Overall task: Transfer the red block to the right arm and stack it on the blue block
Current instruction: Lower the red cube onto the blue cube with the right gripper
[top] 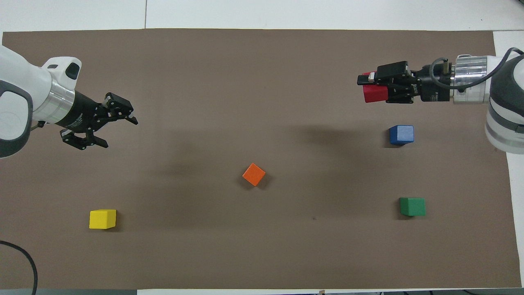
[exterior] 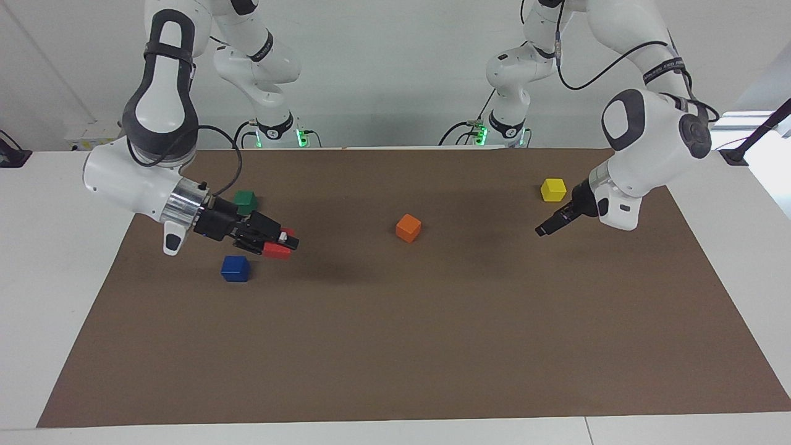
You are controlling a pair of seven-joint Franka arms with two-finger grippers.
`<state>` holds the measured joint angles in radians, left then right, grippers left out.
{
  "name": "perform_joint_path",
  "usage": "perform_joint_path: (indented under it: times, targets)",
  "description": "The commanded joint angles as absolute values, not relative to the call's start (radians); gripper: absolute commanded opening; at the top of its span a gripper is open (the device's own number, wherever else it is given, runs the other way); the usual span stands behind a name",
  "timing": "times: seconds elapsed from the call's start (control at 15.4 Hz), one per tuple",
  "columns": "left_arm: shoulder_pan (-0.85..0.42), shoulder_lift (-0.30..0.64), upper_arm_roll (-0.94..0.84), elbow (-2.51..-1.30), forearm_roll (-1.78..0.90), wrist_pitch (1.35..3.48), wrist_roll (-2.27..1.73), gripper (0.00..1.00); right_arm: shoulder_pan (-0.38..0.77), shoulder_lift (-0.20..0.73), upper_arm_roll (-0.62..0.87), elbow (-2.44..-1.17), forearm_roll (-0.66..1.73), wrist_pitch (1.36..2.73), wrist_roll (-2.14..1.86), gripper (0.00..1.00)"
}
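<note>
Count on the desk [exterior: 55,296], over its brown mat [top: 245,254]: five cubes, one of each colour. Four rest on the mat and one is carried.

The red block [exterior: 277,250] is in my right pincer [exterior: 288,243], centre-left of the facing view and upper right of the overhead view. That pincer is clamped across the block, fingertips pressed on two of its faces. It hangs in the air just beside the blue block [exterior: 235,268], not over it.

The blue block sits on the mat, untouched, at lower left of the held cube in the facing view.

The green block [exterior: 246,201] lies above the right pincer in the facing view; the orange block [exterior: 408,227] is mid-frame; the yellow block [exterior: 553,189] is at upper right.

My left pincer [top: 110,131], mid-left edge of the overhead view, has its fingers spread wide and grips nothing. It hangs over bare mat, near the yellow block.
</note>
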<state>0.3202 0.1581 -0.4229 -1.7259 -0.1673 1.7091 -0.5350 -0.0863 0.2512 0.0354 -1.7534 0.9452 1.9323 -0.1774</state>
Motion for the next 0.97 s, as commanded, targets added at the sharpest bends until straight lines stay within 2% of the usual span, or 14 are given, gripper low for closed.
perform_joint_path:
  times: [0.0,0.26,0.45,0.71,0.91]
  targets:
    - [0.336,0.045,-0.423,-1.749,-0.121,1.635,-0.411,1.00,-0.101,0.261,0.037,-1.715,0.684,1.945,-0.123,0.00]
    - [0.336,-0.026,-0.391,-1.741,-0.095,1.586,-0.407,1.00,-0.107,0.264,0.034,-1.723,0.347,1.960,-0.104,0.00]
    - [0.336,-0.034,-0.388,-1.706,-0.048,1.583,-0.333,1.00,-0.104,0.259,0.035,-1.762,0.151,2.000,-0.052,0.00]
    - [0.334,-0.022,-0.384,-1.645,0.029,1.553,-0.212,1.00,-0.103,0.258,0.035,-1.873,0.069,2.153,-0.029,0.00]
    - [0.325,-0.005,-0.373,-1.626,0.037,1.539,-0.163,1.00,-0.094,0.262,0.035,-1.882,0.042,2.175,-0.020,0.00]
